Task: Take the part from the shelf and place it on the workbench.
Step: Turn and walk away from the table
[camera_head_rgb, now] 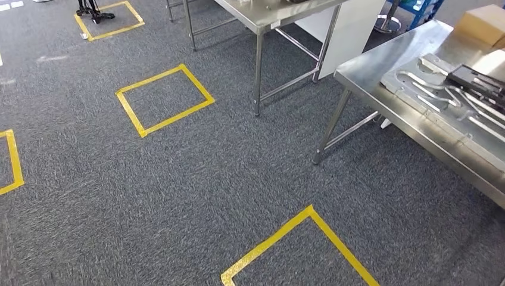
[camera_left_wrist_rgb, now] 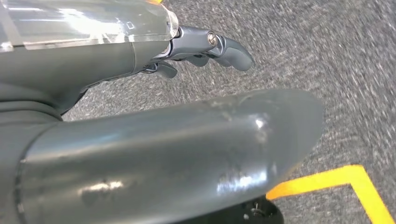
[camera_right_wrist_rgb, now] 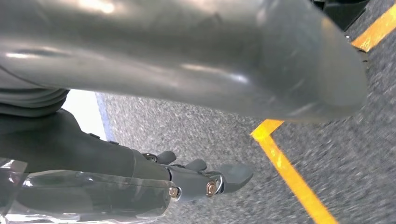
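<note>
**Hanging empty-handed, workbench off at 2 o'clock**

Both hands dangle over grey carpet holding nothing: left hand (camera_left_wrist_rgb: 187, 116) and right hand (camera_right_wrist_rgb: 196, 60) each have fingers loosely apart. From the head view the stainless steel workbench (camera_head_rgb: 381, 71) sits at 2 o'clock, so I'd say it's nearer the right arm. Can't tell which item is the part; the shelf isn't visible. Wrist cams add yellow floor tape (camera_right_wrist_rgb: 289, 172) close by.

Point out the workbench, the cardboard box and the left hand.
workbench (camera_head_rgb: 381, 71): head view, bare steel top near its corner.
cardboard box (camera_head_rgb: 483, 24): head view, its top face.
left hand (camera_left_wrist_rgb: 205, 46): left wrist view, its dark fingers.
</note>
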Action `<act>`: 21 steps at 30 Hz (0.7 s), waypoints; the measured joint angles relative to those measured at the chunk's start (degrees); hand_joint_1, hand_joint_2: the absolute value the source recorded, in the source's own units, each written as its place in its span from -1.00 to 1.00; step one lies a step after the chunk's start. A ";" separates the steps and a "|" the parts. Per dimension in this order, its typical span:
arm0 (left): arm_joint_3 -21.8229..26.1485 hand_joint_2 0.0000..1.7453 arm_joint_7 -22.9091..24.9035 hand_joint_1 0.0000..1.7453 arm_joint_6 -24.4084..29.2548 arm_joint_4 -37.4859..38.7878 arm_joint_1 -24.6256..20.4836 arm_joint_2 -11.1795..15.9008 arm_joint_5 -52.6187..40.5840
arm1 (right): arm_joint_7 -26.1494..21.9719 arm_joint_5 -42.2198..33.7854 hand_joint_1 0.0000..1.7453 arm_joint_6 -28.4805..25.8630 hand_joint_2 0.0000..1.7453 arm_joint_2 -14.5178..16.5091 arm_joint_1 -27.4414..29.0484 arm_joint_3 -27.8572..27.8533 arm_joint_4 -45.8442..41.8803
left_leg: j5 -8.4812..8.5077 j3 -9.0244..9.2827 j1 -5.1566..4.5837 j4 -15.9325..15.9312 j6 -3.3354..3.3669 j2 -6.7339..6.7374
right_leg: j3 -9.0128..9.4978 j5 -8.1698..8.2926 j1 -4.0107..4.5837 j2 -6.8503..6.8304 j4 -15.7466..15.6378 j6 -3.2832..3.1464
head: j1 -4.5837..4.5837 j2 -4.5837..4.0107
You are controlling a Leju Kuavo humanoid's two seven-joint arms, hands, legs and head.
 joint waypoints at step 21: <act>0.00 -1.00 0.08 -1.00 -0.04 0.00 -0.22 -0.21 -0.01 | 0.13 0.01 -1.00 0.34 -1.00 -0.38 0.58 0.00 0.10 | -6.93 -8.44 0.10 15.56 -2.55 -1.62 | 0.77 3.38 0.21 2.13 -4.12 -3.35 | -0.18 -0.01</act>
